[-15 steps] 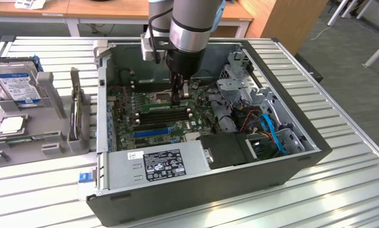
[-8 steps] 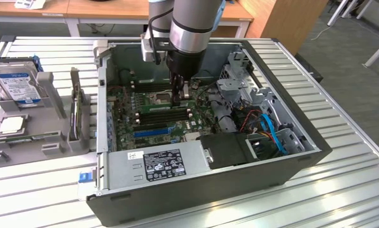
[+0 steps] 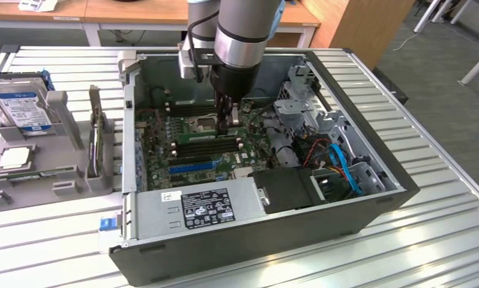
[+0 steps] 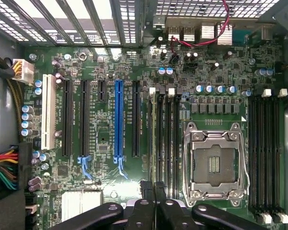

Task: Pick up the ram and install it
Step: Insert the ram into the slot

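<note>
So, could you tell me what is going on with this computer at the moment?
A robot arm reaches down into an open computer case. Its pincer is shut and sits right over the ram, which stands in one of the memory slots beside the empty CPU socket. Whether the stick is fully seated cannot be told.

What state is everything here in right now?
Computer case: lying down, side open.
Memory stick: standing in a slot.
Jaws: shut, over the memory stick.
Processor socket: empty.
Blue slot: empty.
Hard drive: upright in a holder.
</note>
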`<state>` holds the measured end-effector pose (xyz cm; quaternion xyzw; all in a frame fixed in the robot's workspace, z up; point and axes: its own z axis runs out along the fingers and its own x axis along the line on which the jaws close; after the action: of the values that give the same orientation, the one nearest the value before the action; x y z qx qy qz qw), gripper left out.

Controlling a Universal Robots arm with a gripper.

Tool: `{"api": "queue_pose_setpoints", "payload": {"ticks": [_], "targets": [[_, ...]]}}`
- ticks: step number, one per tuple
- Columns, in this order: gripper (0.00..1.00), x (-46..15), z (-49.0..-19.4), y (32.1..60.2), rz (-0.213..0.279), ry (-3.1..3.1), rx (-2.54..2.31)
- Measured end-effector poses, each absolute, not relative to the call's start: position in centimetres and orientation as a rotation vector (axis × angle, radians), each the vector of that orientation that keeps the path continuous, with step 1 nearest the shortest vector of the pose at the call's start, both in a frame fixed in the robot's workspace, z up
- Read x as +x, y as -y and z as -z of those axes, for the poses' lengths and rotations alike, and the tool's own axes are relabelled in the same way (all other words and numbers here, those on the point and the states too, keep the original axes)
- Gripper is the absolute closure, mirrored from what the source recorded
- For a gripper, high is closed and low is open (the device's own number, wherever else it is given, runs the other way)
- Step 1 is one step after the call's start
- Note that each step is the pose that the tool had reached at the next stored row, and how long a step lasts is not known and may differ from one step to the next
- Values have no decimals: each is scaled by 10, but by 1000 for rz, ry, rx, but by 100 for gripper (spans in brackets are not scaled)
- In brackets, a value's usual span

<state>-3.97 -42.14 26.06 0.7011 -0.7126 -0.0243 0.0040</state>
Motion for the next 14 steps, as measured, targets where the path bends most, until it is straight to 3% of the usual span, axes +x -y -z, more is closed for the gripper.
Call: {"api": "queue_pose_setpoints", "payload": {"ticks": [14], "targets": [[88,-40,-250,421,75,2234,2198]]}}
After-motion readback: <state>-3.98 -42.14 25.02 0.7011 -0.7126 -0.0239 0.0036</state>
